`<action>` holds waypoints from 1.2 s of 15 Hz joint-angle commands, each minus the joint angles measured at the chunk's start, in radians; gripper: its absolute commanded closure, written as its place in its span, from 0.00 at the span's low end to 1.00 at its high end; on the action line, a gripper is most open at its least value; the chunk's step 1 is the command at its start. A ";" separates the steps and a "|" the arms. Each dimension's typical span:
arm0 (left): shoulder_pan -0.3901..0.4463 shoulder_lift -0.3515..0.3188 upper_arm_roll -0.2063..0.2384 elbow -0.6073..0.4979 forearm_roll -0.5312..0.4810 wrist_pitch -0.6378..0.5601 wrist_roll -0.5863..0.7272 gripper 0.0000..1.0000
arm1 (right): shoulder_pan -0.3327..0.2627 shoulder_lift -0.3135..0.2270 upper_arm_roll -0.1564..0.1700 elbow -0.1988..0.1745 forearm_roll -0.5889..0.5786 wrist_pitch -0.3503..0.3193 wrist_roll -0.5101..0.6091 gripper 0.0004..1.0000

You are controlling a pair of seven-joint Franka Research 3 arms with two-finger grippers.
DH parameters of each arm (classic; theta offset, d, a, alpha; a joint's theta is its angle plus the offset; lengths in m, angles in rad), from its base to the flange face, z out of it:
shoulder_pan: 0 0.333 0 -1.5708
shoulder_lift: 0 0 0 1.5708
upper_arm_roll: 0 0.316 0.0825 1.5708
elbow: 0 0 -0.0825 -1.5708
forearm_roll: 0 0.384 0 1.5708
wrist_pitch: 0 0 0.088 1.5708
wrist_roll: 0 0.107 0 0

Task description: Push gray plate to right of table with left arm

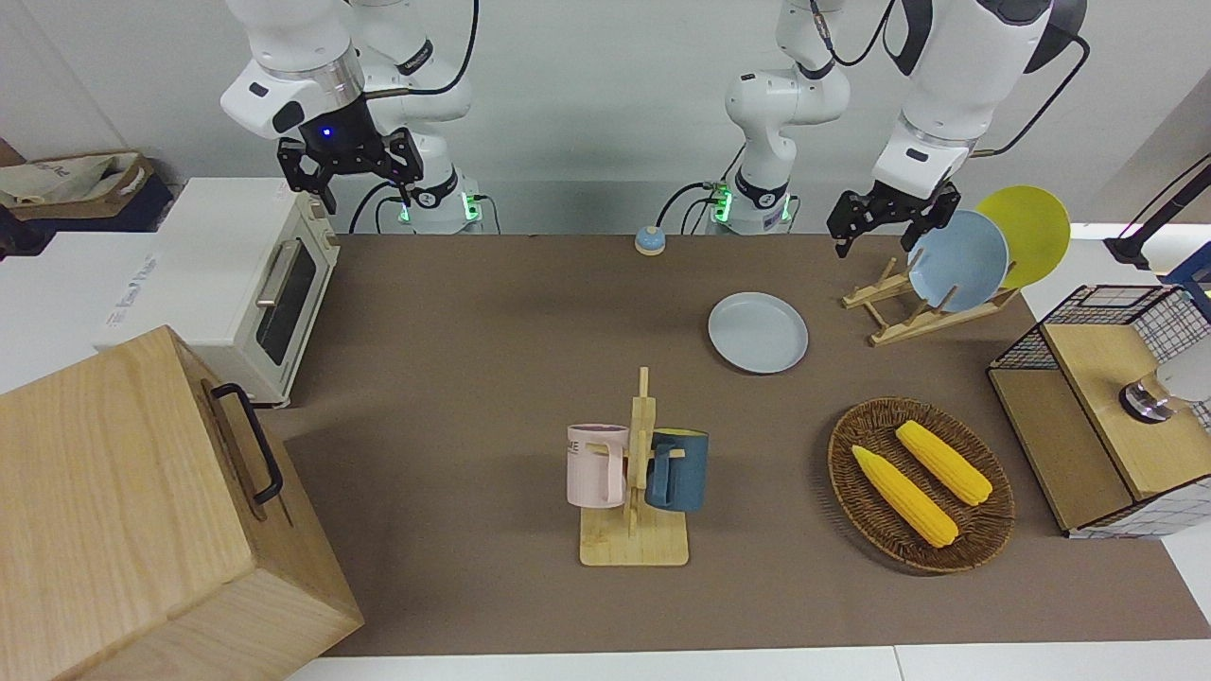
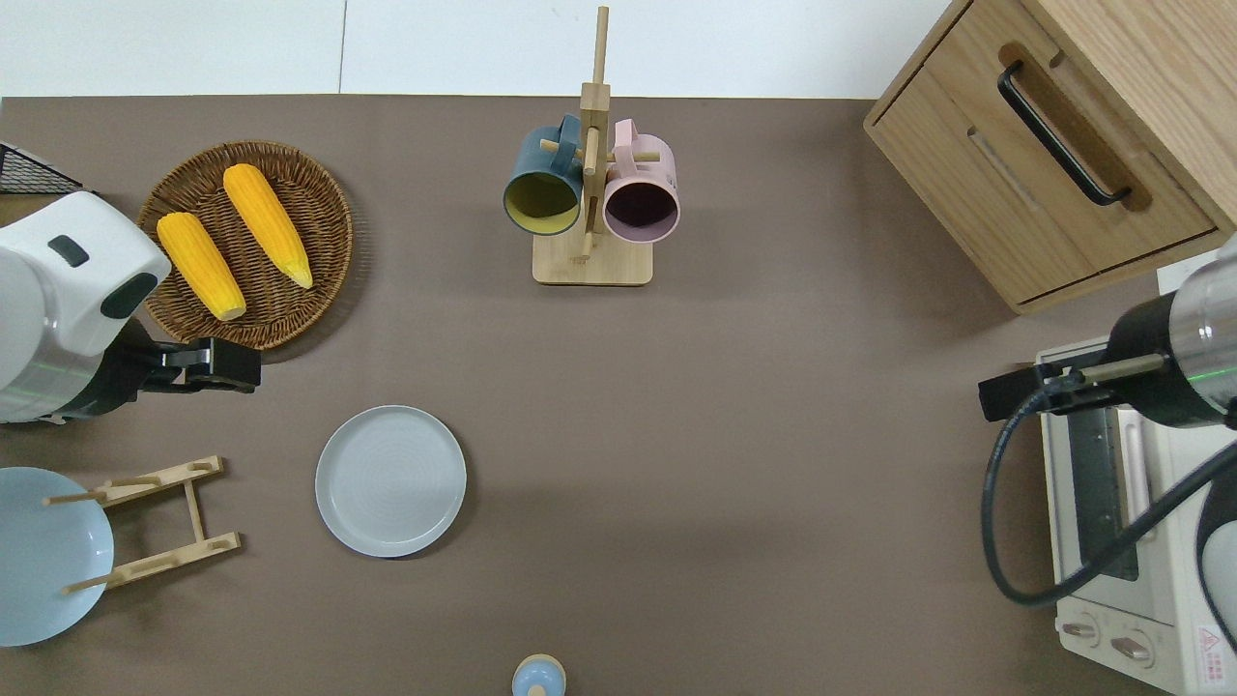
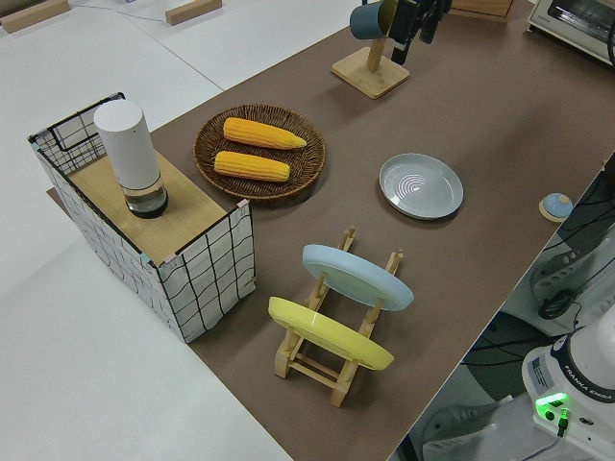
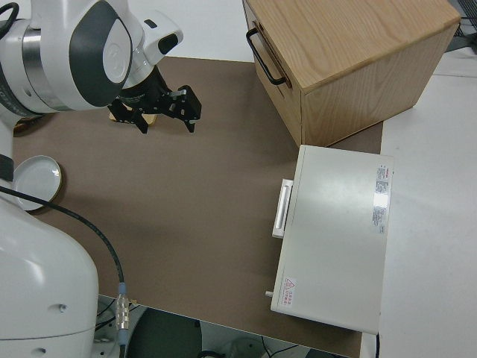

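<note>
The gray plate [image 1: 758,332] lies flat on the brown table [image 1: 454,378], between the dish rack and the table's middle; it also shows in the overhead view [image 2: 390,480] and the left side view [image 3: 421,185]. My left gripper [image 1: 880,238] is up in the air, open and empty. In the overhead view it [image 2: 237,367] is over the table top at the corn basket's edge, between the basket and the dish rack, apart from the plate. My right gripper [image 1: 355,194] is open and parked.
A wooden dish rack [image 1: 908,312] holds a sky-blue plate [image 1: 957,260] and a yellow plate [image 1: 1026,232]. A wicker basket [image 1: 844,445] holds two corn cobs. A mug rack [image 1: 639,473] stands mid-table. A toaster oven [image 1: 255,284], a wooden cabinet [image 1: 142,511], a wire crate [image 1: 1107,416] and a small bell [image 1: 649,240] line the edges.
</note>
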 commanded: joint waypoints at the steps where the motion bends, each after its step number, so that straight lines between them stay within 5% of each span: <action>1: -0.002 -0.009 0.009 -0.006 0.003 -0.017 0.002 0.00 | -0.020 -0.003 0.017 0.009 0.004 -0.016 0.013 0.02; 13: -0.001 -0.026 0.023 -0.026 0.001 -0.020 0.005 0.00 | -0.020 -0.003 0.017 0.009 0.004 -0.016 0.013 0.02; 18: -0.005 -0.199 0.047 -0.272 -0.003 0.102 0.013 0.00 | -0.020 -0.003 0.017 0.009 0.006 -0.016 0.013 0.02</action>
